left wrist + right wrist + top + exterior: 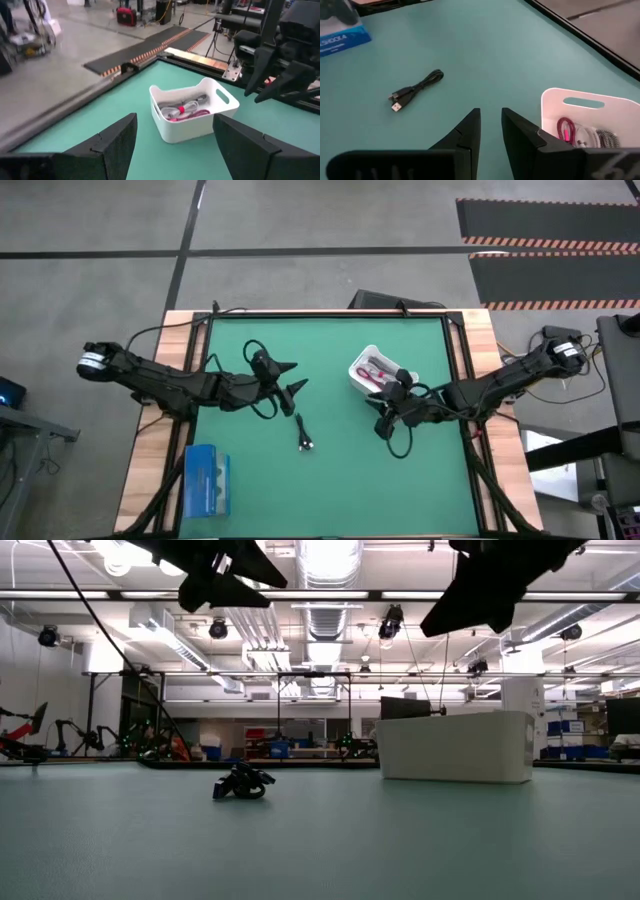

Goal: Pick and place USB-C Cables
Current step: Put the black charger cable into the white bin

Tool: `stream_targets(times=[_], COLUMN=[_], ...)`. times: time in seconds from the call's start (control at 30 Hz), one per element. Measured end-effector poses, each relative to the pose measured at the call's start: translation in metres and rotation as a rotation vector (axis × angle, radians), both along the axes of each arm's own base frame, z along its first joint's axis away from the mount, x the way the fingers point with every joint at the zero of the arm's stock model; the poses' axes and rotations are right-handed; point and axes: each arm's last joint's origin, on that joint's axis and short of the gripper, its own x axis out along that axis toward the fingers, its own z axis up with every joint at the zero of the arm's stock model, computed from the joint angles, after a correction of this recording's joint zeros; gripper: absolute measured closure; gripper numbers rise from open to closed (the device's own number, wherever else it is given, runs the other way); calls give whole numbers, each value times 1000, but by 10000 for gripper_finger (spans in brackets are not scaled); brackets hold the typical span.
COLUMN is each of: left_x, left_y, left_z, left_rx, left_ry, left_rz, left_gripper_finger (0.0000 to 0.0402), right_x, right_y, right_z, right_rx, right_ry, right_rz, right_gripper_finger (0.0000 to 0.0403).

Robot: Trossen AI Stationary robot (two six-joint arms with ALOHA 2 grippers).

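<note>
On the smooth green mat of the desk we record one black cable, thin, loosely folded on itself, lying free near the middle with a small metal plug at one end. It sits apart from both arms. Toward the near left corner we list a flat blue box, rectangular, with printed faces.

Above the mat, the left claw hangs with its two dark wedge-shaped fingers spread wide and nothing between them. The right claw hangs beside the bin, fingers nearly closed with only a thin slit between them, holding nothing.

Farther back we note a white bin, glossy plastic, rounded corners, slot handles cut in its end walls. In it lie a magenta-red cable with braided sheath, a white cable bound by a pink tie, and a grey cable.

The desk has pale wood borders. Beyond it we see grey concrete floor, black mats edged in hazard stripes, and, in the low view, a workshop hall with ceiling ducts and strip lights.
</note>
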Motion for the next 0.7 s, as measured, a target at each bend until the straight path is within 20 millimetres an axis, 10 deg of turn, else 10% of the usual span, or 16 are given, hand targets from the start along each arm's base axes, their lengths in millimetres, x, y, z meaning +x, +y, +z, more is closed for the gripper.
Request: stream_targets(times=[0.43,0.7], left_x=[30,39], left_y=[-9,-15], left_z=[-49,-74], left_rx=[-386,-632], left_ry=[23,328], left_rz=[11,138], left_gripper_finger=[155,156], right_x=[-21,-21], right_y=[-6,-6], right_z=[6,6], right_rx=[-74,-107], right_ry=[-53,-37], right_rz=[77,98], right_gripper_finger=[339,339])
